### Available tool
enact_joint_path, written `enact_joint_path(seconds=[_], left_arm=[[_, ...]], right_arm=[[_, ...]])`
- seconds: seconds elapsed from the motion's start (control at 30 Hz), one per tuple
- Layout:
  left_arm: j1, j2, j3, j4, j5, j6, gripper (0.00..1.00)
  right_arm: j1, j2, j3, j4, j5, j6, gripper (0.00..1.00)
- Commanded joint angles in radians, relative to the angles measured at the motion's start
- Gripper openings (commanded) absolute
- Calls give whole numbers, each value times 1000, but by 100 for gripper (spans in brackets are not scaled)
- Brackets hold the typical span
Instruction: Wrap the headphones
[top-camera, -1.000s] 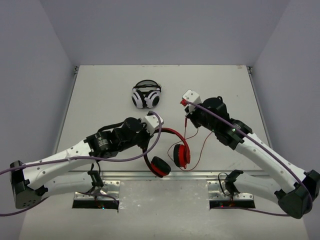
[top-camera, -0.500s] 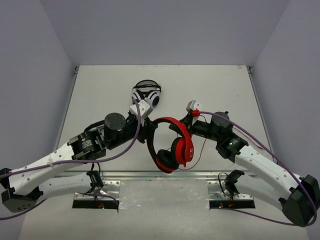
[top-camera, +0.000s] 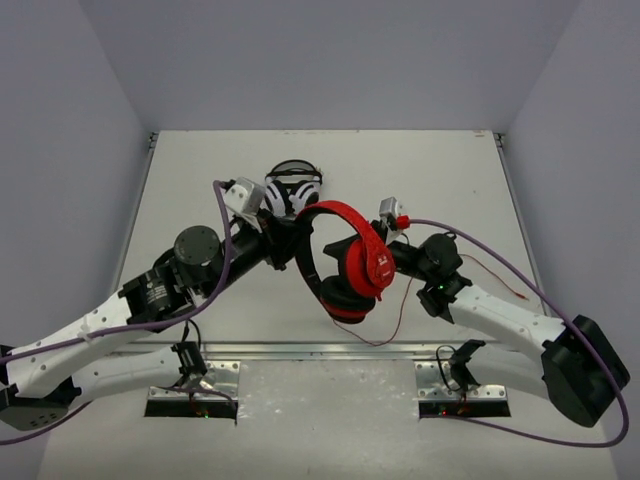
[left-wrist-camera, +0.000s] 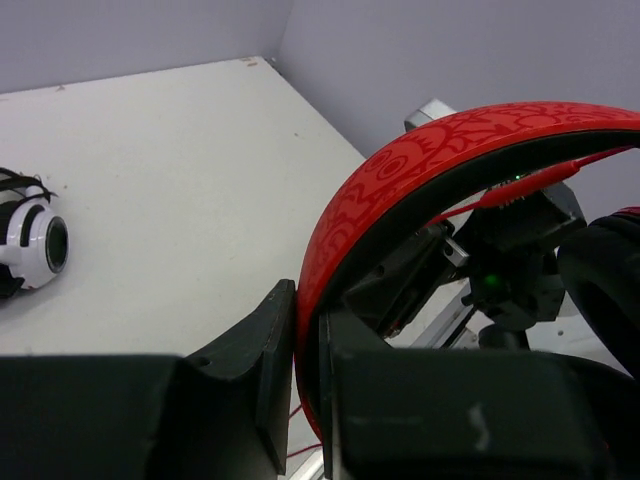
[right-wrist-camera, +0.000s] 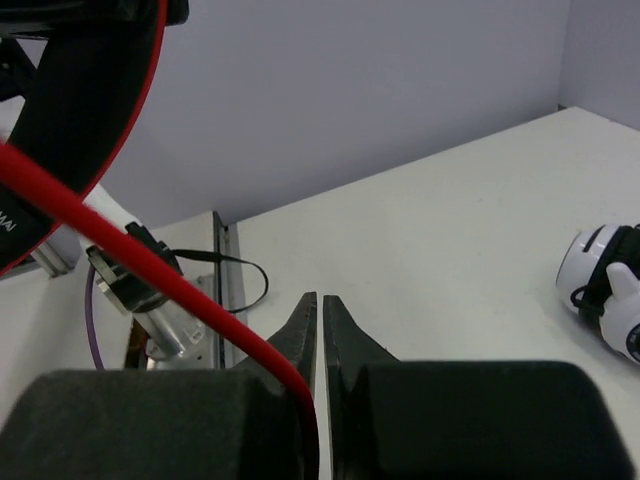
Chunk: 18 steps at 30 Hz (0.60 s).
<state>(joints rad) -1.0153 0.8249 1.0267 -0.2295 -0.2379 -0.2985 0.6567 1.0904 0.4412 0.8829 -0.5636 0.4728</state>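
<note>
The red headphones hang in the air above the table's middle, their black ear pads facing left. My left gripper is shut on the headband, with its jaws pressed on both sides of the red band. My right gripper sits close behind the right ear cup and is shut on the thin red cable, which runs from the upper left into the base of its jaws. The rest of the cable trails down to the table's front edge.
White-and-black headphones lie at the table's back middle, right behind my left wrist; they also show in the left wrist view and the right wrist view. A metal rail runs along the front edge.
My left gripper has lifted the red headphones off the table and carried them up and back. My right gripper has swung in toward the right ear cup with the cable.
</note>
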Motion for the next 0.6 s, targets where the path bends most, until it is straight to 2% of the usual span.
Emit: enact_joint_path(seconds=[0.0,0.17,0.27,0.37,0.53,0.57], left_arm=[[-11,-72,33,206,-96,-145,0],[-11,-107,35,206,-268,-264,1],[-11,-92,19,275,-308,-312,0],[-11,-70,7,317,-357,-358,0],[-11,-66,-14,386,-455,-413,0],[-11,-55,-8,387,-457,-421,0]], right_arm=[[-3,44,-16,200,-28,85,3],[-2,104,-41,284,-36,138,2],[-2,149,-55,362,-55,185,9],[0,172,-75,419,-47,216,11],[27,210,-85,473,-48,240,7],[40,218,-84,476,-47,239,2]])
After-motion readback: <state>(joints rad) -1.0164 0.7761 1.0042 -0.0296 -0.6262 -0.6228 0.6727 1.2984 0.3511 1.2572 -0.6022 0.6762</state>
